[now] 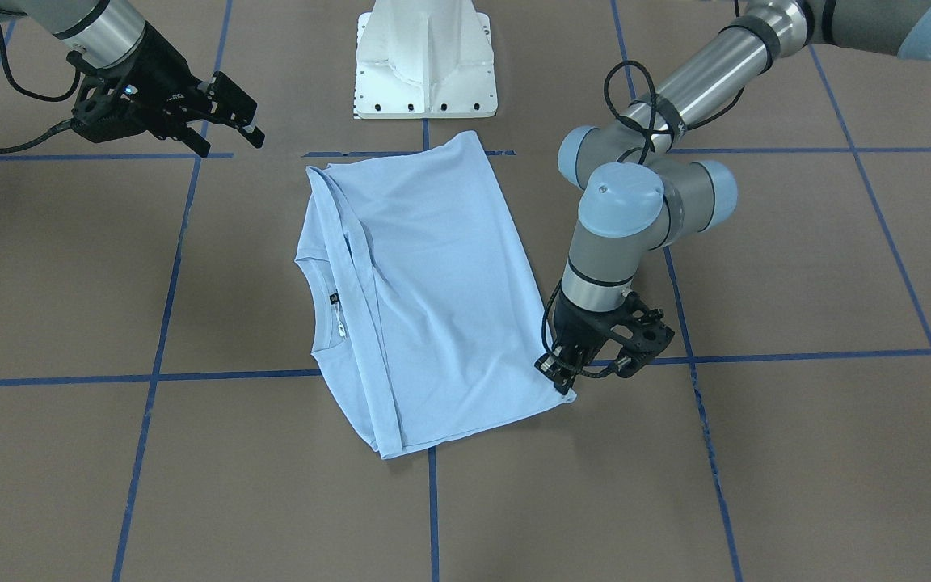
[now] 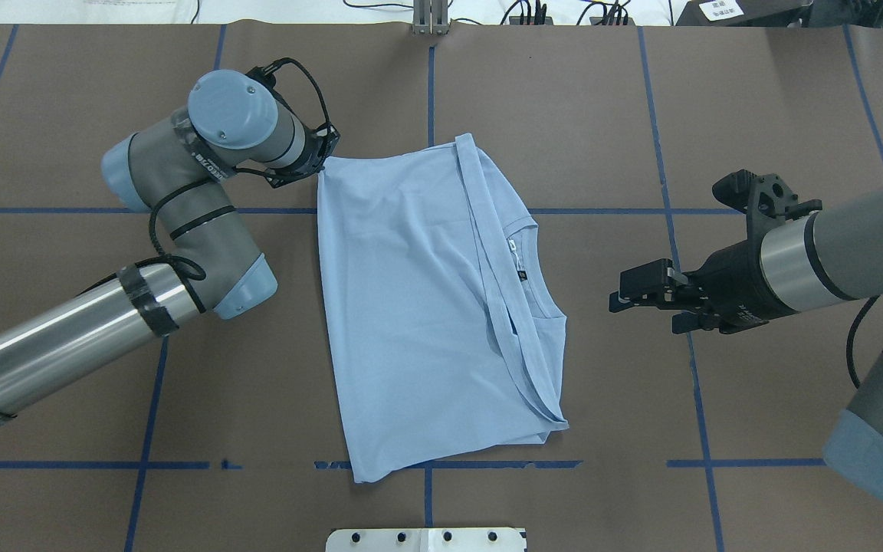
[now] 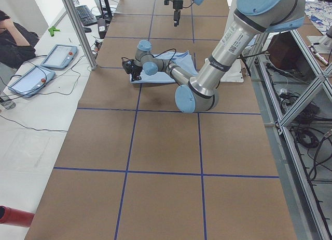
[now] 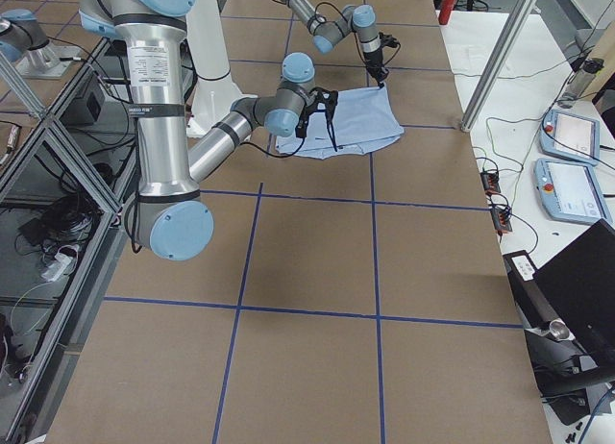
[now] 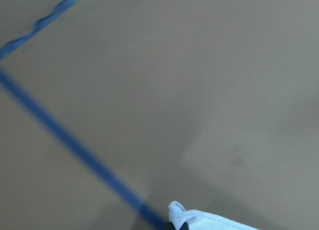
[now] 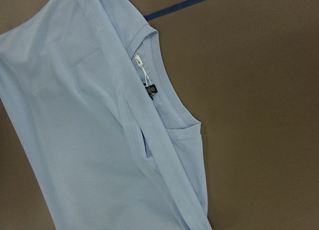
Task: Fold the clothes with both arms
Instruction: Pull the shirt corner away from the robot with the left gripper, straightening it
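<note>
The light blue T-shirt [image 2: 411, 307] lies folded lengthwise on the brown table, collar and dark neck label [image 2: 519, 264] facing my right side. The chest print is hidden. My left gripper [image 2: 319, 157] is low at the shirt's far left corner and seems shut on it. In the front view it [image 1: 566, 376] touches that corner, and the left wrist view shows a pinched bit of cloth [image 5: 199, 221]. My right gripper [image 2: 625, 295] is open and empty, hovering right of the collar, apart from the shirt. The right wrist view looks down on the collar [image 6: 164, 85].
The white pedestal base [image 1: 425, 56] stands just behind the shirt's near edge. Blue tape lines [image 2: 426, 92] grid the table. Teach pendants [image 4: 572, 141] lie on a side bench.
</note>
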